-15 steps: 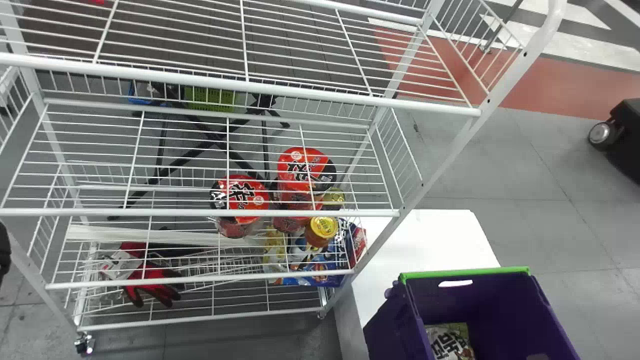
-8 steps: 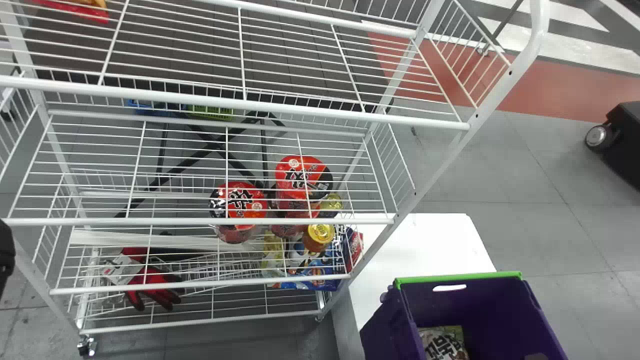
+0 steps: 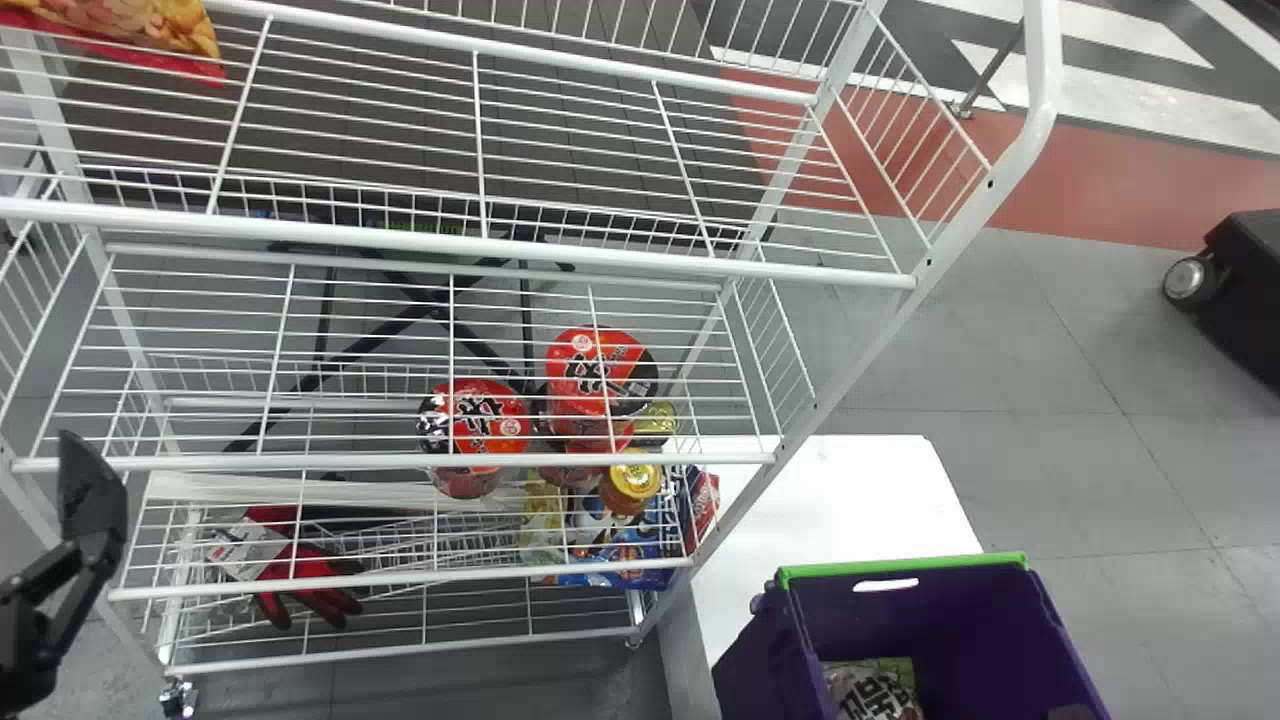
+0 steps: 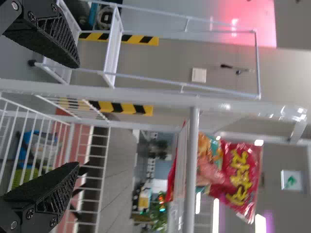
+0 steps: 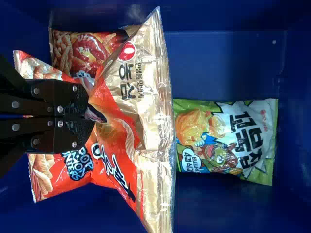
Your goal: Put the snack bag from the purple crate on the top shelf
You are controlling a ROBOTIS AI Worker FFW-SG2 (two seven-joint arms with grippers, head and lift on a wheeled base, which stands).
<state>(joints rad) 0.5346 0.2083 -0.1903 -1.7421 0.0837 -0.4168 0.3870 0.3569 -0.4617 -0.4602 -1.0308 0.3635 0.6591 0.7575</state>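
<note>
The purple crate (image 3: 960, 625) stands at lower right in the head view, with a green-and-white snack bag (image 3: 872, 688) inside. In the right wrist view my right gripper (image 5: 91, 116) is inside the crate, shut on an orange-and-gold snack bag (image 5: 119, 131). The green-and-white bag (image 5: 226, 141) lies beyond it, and another bag (image 5: 87, 48) is partly covered. My left gripper (image 3: 92, 500) is at the head view's left edge, before the rack; in the left wrist view the left gripper (image 4: 77, 116) is open, nothing between its fingers. The top shelf (image 3: 560, 250) spans the rack's upper part.
A red snack bag (image 3: 130, 35) is on the top shelf's left, also seen as a red bag (image 4: 238, 179) in the left wrist view. Red noodle cups (image 3: 475, 415) and a red glove (image 3: 300, 570) are lower down. A white table (image 3: 850, 490) adjoins the crate.
The head view has shifted upward, bringing more of the top shelf and its red bag into sight. My left gripper has come further in at the left edge.
</note>
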